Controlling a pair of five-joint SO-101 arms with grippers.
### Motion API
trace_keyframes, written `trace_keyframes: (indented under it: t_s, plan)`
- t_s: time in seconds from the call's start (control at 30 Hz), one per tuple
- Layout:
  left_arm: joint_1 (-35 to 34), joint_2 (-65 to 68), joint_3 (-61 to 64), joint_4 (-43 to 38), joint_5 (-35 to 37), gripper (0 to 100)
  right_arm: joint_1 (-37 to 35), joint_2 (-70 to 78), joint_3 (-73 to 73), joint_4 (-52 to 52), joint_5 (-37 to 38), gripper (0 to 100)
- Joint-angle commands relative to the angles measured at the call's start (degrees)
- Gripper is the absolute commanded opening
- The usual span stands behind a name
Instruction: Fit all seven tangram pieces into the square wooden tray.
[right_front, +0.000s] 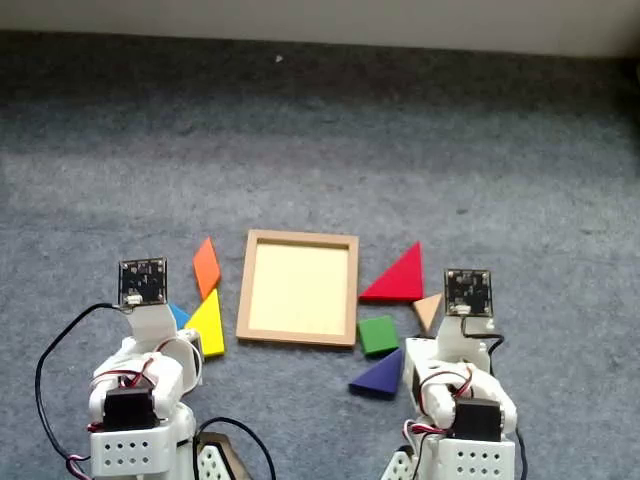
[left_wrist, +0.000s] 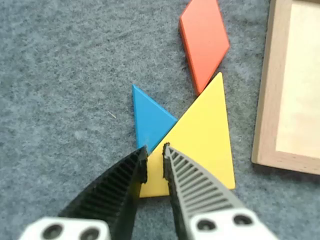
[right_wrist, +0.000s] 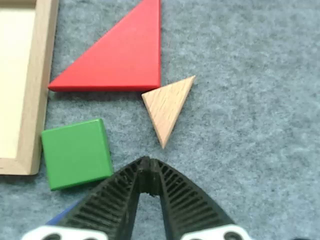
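Left jaws are hovering slightly parted over the yellow triangle (left_wrist: 205, 140); right jaws are resting closed just short of the bare-wood triangle (right_wrist: 167, 105). These flat pieces are probably handling as light, rigid and smooth, wanting a pinch across opposite edges. Brightly painted shapes are lying beside the empty square wooden tray (right_front: 243, 290) on the bench (right_front: 450, 150).

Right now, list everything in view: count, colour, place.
tray: 1, pale wood, mid-table, empty
diamond: 1, orange, left arm's side of tray
yellow triangle: 1, yellow, touching the diamond's tip
blue triangle: 1, light blue, against yellow triangle
red triangle: 1, red, right arm's side of tray
wooden triangle: 1, bare wood, at red triangle's corner
square: 1, green, by the tray's corner
navy triangle: 1, dark blue, beside the square
table: 1, grey
left gripper: 1, dark, slightly open above yellow triangle
right gripper: 1, dark, shut, short of wooden triangle
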Motion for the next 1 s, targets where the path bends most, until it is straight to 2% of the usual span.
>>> trace_keyframes:
  t_s: [0.0, 0.8, 0.97]
  plan:
    - [0.84, 0.04, 1.10, 0.18, -0.26, 8, 0.57, -0.66, 8.57, 0.40, 0.53, 0.9]
    - [1.19, -0.04, 1.10, 0.18, -0.35, 8, 0.57, -0.66, 8.57, 0.40, 0.53, 0.9]
    - [0.40, -0.04, -2.77, 0.62, -0.44, 8, 0.57, -0.66, 8.57, 0.40, 0.53, 0.9]
